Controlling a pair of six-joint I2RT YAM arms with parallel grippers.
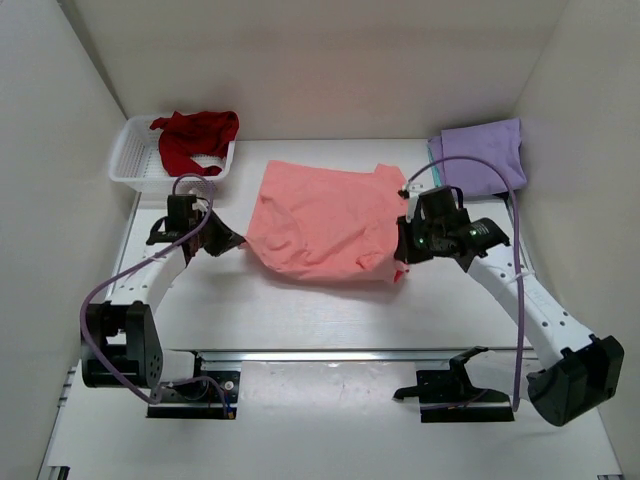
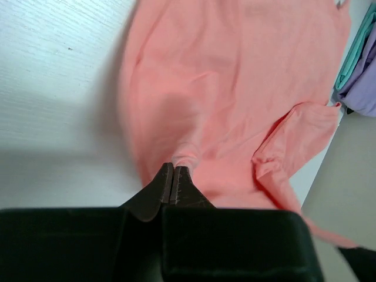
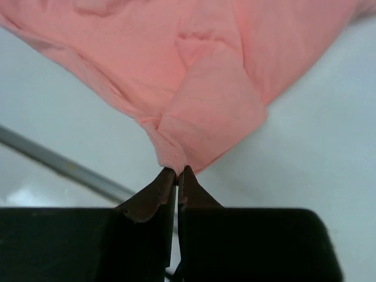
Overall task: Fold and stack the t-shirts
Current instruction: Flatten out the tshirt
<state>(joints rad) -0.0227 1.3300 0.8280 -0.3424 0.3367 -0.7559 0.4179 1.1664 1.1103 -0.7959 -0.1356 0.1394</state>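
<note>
Both side edges of the salmon-pink t-shirt (image 1: 320, 220), spread mid-bench (image 1: 300, 310), are pinched; left tool (image 1: 236, 243) clamped on the left edge; right tool (image 1: 402, 262) clamped on a right corner; bare bench lies nearer the arms; lavender t-shirt (image 1: 482, 155) sits far right.

Between the pressed-together jaws of the left gripper (image 2: 174, 176), the pinched fold of the salmon-pink t-shirt (image 2: 235, 88) was hidden. Ahead of them the cloth ran off the top edge, and its border to their left was blurred. Far ahead and right of those jaws, the lavender t-shirt (image 2: 367, 88) and teal t-shirt (image 2: 352, 53) were cut by the frame. The right gripper (image 3: 177, 175) likewise hid its pinch, with the cloth beyond cropped at the top.
</note>
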